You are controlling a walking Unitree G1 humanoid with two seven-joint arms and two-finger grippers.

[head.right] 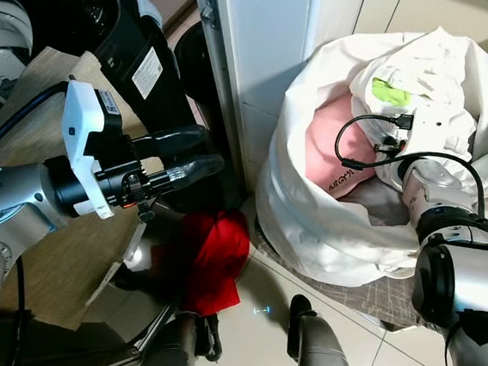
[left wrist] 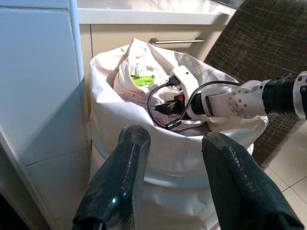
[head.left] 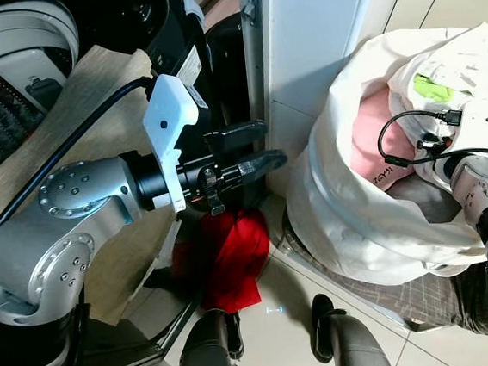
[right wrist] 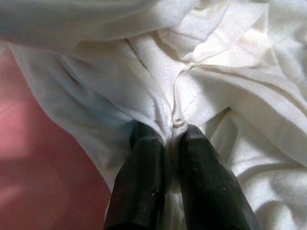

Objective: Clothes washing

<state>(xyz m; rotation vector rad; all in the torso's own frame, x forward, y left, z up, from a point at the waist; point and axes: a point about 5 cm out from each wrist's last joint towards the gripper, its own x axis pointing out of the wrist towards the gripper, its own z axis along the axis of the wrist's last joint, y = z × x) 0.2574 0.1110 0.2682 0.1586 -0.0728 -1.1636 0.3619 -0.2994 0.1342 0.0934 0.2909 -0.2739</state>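
A white laundry bag [head.left: 352, 224] stands on the tiled floor to my right, stuffed with white, pink [head.left: 376, 140] and green [head.left: 429, 87] clothes. My right gripper [right wrist: 169, 136] is down inside the bag, shut on a fold of white garment [right wrist: 216, 91] that is pinched between its fingers. The right arm [head.left: 477, 182] reaches over the bag's rim. My left gripper [head.left: 262, 145] hovers open and empty in front of the washing machine [head.left: 9, 76], its fingers [left wrist: 120, 182] pointing at the bag. A red garment [head.left: 234, 257] hangs below the left arm by the machine's door.
A white cabinet [head.left: 316, 29] stands between the machine and the bag. A wooden panel [head.left: 72, 104] lies beside the drum opening. A dark woven mat [left wrist: 268, 43] lies under and behind the bag. My two feet [head.left: 337, 338] stand on the tiles below.
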